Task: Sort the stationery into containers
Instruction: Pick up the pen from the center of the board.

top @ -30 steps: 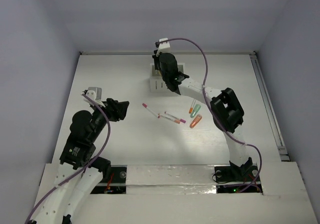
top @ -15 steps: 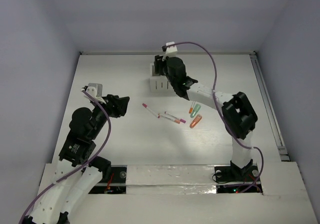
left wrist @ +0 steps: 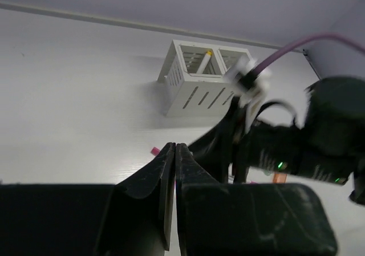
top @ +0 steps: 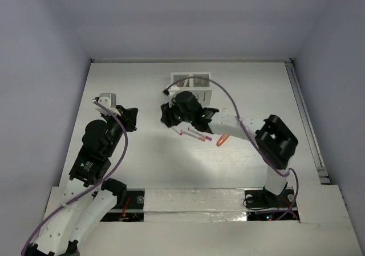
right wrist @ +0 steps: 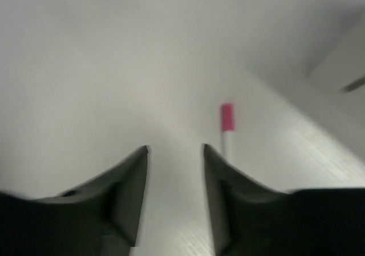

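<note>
The white two-compartment container [top: 191,80] stands at the back of the table; in the left wrist view a yellow-capped pen [left wrist: 203,63] leans in the left compartment of the container [left wrist: 197,93]. Two thin pens [top: 194,134] lie mid-table, partly under the right arm, with the orange stub [top: 222,139] to their right. My right gripper [top: 167,117] hovers open and empty over the pens' left end; a pink-capped pen [right wrist: 227,122] lies just right of the right gripper [right wrist: 175,149]. My left gripper [top: 134,118] is shut on nothing, left of the pens; the left gripper [left wrist: 175,146] points toward the container.
The right arm [left wrist: 291,147] fills the right side of the left wrist view. A pink cap end [left wrist: 154,150] and the orange stub [left wrist: 278,178] peek out around it. A rail [top: 305,119] runs along the table's right edge.
The right arm has swung from the container down and left to the pens, its jaws opening. The left gripper has shut and drawn back a little to the left.
</note>
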`<move>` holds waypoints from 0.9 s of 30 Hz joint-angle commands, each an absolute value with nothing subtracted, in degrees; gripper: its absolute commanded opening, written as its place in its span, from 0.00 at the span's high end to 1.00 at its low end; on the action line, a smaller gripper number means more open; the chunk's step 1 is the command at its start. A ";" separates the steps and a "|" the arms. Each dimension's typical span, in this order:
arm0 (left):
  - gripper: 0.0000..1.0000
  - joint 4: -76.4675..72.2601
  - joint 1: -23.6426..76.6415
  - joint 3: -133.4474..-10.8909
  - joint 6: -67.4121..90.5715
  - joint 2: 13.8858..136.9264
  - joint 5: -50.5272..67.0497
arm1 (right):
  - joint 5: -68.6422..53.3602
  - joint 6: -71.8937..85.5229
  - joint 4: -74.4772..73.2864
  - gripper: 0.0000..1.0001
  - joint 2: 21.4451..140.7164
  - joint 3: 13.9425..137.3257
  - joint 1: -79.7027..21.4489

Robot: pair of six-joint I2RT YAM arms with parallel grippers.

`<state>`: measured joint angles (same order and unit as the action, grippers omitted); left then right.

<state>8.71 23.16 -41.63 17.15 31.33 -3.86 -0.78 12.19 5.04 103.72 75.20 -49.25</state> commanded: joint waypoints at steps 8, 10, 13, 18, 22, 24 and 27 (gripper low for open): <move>0.88 7.12 23.38 -43.24 16.26 31.37 -4.66 | 2.45 7.56 -6.50 0.41 114.51 82.08 -51.59; 0.86 7.12 23.38 -43.16 16.26 31.38 -4.05 | 6.30 6.95 -7.56 0.43 116.88 83.05 -52.20; 0.85 6.86 23.38 -43.15 16.17 30.15 -4.22 | 9.39 6.16 -7.91 0.43 118.73 84.02 -52.82; 0.84 6.77 23.38 -43.07 16.17 30.24 -3.34 | 10.90 5.27 -8.17 0.46 121.46 86.04 -52.82; 0.83 6.85 23.38 -43.15 16.17 29.79 -4.48 | 9.93 5.62 -9.05 0.56 123.66 87.97 -52.82; 0.83 6.86 23.38 -43.15 16.17 29.80 -3.96 | 10.19 5.71 -9.14 0.63 124.88 88.59 -53.34; 0.83 6.50 23.38 -42.98 16.17 28.83 -4.22 | 10.11 5.98 -9.40 0.83 126.12 90.17 -53.35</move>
